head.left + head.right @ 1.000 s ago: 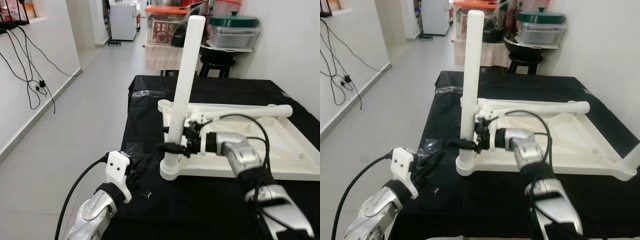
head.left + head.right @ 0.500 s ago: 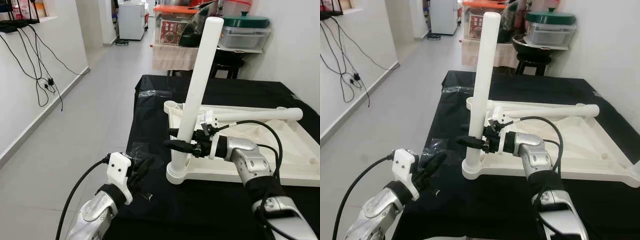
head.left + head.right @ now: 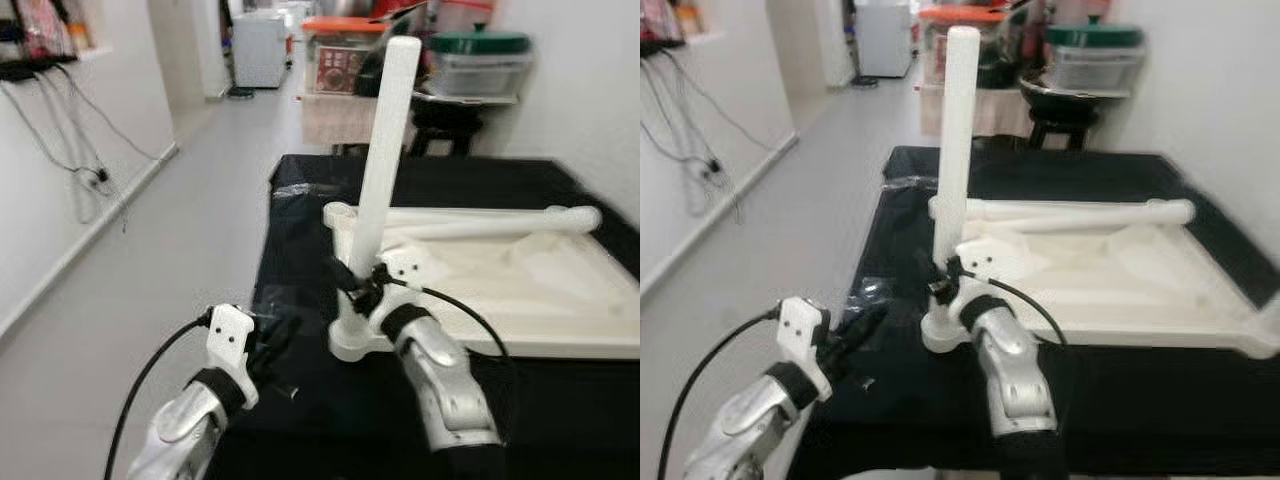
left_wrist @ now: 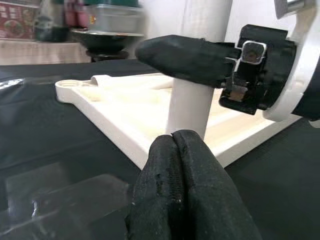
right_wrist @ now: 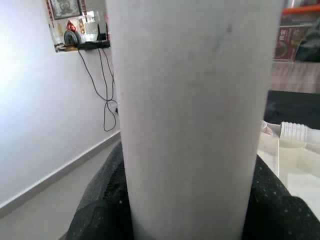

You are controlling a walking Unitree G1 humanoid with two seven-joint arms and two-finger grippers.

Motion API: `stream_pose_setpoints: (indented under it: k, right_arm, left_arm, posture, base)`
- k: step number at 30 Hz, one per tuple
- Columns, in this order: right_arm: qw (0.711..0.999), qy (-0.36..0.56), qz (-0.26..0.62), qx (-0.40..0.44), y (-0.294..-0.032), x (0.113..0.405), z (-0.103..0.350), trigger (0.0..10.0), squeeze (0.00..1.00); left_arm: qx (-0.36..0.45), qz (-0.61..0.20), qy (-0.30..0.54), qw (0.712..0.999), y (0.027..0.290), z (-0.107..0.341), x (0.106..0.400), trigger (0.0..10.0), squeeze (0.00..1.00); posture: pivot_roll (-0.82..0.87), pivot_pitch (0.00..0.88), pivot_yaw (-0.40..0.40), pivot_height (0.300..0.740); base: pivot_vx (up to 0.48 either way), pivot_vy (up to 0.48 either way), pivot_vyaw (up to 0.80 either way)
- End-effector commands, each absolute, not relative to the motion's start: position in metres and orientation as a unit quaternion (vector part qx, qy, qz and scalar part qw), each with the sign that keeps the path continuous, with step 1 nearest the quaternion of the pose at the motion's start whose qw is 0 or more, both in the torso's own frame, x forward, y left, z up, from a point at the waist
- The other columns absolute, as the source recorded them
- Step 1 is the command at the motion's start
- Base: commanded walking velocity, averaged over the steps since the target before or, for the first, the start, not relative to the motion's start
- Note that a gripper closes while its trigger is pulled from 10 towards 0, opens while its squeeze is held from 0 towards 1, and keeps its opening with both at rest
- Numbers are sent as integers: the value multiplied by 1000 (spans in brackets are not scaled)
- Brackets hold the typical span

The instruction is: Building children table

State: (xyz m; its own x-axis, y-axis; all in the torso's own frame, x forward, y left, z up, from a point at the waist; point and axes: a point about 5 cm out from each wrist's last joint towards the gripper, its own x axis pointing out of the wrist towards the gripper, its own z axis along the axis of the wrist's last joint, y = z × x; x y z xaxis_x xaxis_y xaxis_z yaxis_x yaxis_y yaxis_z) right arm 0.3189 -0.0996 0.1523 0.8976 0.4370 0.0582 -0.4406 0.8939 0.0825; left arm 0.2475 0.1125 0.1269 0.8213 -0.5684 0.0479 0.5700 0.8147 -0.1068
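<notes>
A bench (image 3: 300, 420) draped in black cloth runs from the near edge toward 12 o'clock, and on it lies one white tabletop (image 3: 520, 300) turned underside up, its ribbed frame facing the camera and its far right side cut off by the picture edge. Three white legs show, the third only partly, at the near-right corner. One upright leg (image 3: 378, 170) stands in the corner socket nearest the robot, long axis close to vertical with the top leaning slightly toward 1 o'clock; its foot sits in the round collar at the tabletop's near-left corner. A second leg (image 3: 480, 220) lies along the tabletop's far edge, long axis running 9 to 3 o'clock, its rounded end pointing to 3 o'clock; the right wrist view catches a threaded tip, blurred. The right tool (image 3: 352, 285) is clamped on the upright leg low down, just above the collar, one black finger on each side of the tube; in the right wrist view the tube hides most of both fingers (image 5: 95, 210). The left tool (image 3: 275, 335) hovers over the black cloth at about 8 o'clock from the collar, near it but apart, its two black fingers (image 4: 165, 190) pressed together on nothing. The head views are softly blurred, so small fittings on the frame cannot be made out.
</notes>
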Motion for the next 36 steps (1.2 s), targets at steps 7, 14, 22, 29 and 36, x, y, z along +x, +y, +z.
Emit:
stream_pose_setpoints:
  k: [7, 14, 22, 29, 36]
  right_arm:
    - [962, 59, 251, 93, -95, 307, 137, 10000, 1000]
    - [893, 23, 449, -14, -103, 319, 155, 10000, 0]
    - [861, 55, 502, -58, -133, 343, 163, 10000, 0]
    - [864, 86, 495, -32, -148, 364, 166, 10000, 0]
    - [865, 97, 493, -2, -159, 365, 160, 0, 0]
  left_arm:
    - [-53, -295, -5, 954, 114, 128, 249, 10000, 0]
    - [-50, -300, -2, 953, 113, 127, 251, 10000, 0]
    - [-50, -297, -2, 953, 112, 127, 251, 10000, 0]
    - [-34, -284, 1, 958, 111, 126, 248, 10000, 0]
    - [-30, -293, 12, 956, 110, 126, 238, 10000, 0]
  posture:
    - [20, 0, -42, 740]
    - [39, 0, -42, 740]
    - [51, 0, -51, 740]
    - [65, 0, -59, 740]
    - [63, 0, -57, 740]
  base:
    - [0, 0, 0]
    - [0, 0, 0]
    - [0, 0, 0]
    - [0, 0, 0]
    - [0, 0, 0]
